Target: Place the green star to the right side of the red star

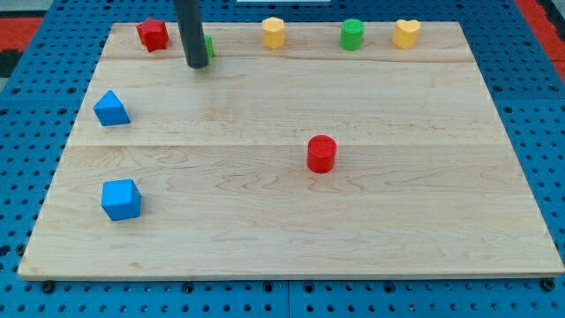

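Note:
The red star (153,34) sits at the view's top left of the wooden board (291,203). The green star (208,46) is just to its right, mostly hidden behind my rod; only a green sliver shows. My tip (198,64) rests on the board directly in front of the green star, touching or nearly touching it, and to the lower right of the red star.
Along the top edge stand a yellow hexagon-like block (274,33), a green cylinder (352,34) and a yellow heart (406,34). A red cylinder (321,154) sits near the middle. A blue triangle (111,108) and a blue cube (121,199) are at the left.

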You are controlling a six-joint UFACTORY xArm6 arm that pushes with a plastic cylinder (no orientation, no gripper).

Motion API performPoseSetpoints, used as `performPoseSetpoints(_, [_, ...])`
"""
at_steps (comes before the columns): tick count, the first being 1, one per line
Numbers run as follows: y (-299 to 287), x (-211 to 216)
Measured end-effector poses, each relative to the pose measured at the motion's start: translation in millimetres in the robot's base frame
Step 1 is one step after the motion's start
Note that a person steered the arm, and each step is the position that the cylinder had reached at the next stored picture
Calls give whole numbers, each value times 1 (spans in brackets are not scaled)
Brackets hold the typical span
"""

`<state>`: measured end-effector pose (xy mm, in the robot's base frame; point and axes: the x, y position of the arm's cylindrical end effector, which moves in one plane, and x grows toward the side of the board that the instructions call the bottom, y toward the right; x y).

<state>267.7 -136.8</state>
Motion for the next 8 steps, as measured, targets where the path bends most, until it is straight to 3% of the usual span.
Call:
performPoseSetpoints(1, [13,-13])
performPoseSetpoints(2, [18,5])
performPoseSetpoints(3, [-47,3])
performPoseSetpoints(4, [-50,-5])
performPoseSetpoints(6, [5,-19])
performPoseSetpoints(7, [41,23])
performPoseSetpoints(8, [181,38])
